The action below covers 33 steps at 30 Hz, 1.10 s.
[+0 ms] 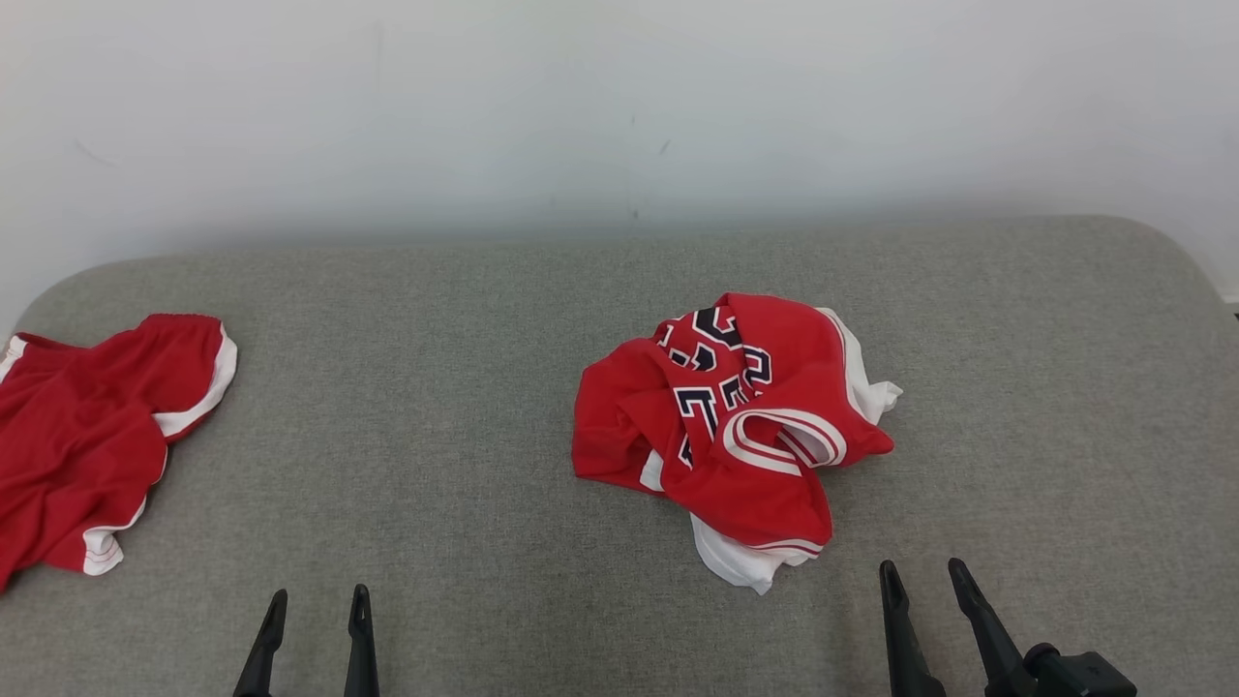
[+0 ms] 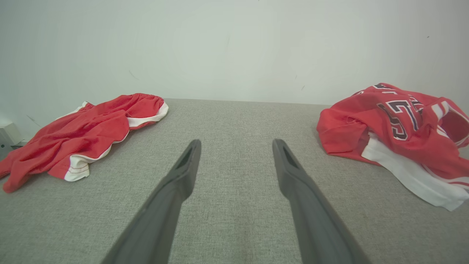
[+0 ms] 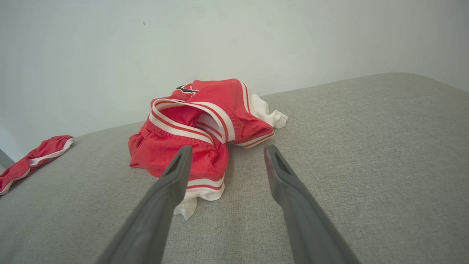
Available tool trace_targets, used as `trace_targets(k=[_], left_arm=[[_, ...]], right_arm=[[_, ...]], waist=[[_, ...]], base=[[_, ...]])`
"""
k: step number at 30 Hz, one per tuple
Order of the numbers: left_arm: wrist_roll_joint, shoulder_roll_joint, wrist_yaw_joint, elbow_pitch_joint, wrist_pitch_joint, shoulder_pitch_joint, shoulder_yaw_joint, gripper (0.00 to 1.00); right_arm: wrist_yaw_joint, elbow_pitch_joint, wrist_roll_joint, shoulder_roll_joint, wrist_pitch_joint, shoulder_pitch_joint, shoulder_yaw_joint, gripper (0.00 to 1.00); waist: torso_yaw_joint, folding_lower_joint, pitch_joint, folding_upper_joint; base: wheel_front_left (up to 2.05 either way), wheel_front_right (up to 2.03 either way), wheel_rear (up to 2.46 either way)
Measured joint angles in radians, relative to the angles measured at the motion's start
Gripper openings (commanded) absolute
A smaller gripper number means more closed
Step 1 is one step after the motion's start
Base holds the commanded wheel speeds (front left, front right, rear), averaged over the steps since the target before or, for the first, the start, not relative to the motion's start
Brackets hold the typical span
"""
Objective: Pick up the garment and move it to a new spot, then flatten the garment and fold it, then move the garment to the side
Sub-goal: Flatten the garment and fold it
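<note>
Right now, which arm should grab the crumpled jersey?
Right. The right gripper is open, just short of the jersey; the left gripper, also open, sits over grey surface, farther away.

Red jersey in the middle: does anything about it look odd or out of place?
Yes. The red jersey lies crumpled in a heap on the grey cushion, folded over itself with white parts sticking out at its near edge. The second red garment at the left is rumpled too. No tear or stain shows.

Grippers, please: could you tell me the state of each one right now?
Left gripper: open, holding nothing.
Right gripper: open, holding nothing, near the crumpled jersey.
</note>
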<state>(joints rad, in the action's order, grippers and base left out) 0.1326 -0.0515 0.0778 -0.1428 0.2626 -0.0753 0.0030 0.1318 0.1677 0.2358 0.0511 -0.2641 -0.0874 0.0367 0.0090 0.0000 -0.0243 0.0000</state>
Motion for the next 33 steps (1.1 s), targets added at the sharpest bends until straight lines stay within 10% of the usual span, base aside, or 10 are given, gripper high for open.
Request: trace_targets(k=[16, 33], left_arm=[[0.02, 0.0, -0.004, 0.001, 0.0, 0.029, -0.039, 1.0], [0.061, 0.0, -0.027, -0.004, 0.0, 0.077, -0.114, 1.0]], right_arm=[[0.0, 0.035, -0.048, 0.0, 0.0, 0.132, 0.077, 1.0], [0.0, 0.362, -0.092, 0.029, 0.0, 0.421, 0.102, 1.0]], waist=[[0.041, 0.0, -0.035, 0.0], [0.166, 0.0001, -0.106, 0.0001]], base=[[0.0, 0.0, 0.0], [0.0, 0.0, 0.0]])
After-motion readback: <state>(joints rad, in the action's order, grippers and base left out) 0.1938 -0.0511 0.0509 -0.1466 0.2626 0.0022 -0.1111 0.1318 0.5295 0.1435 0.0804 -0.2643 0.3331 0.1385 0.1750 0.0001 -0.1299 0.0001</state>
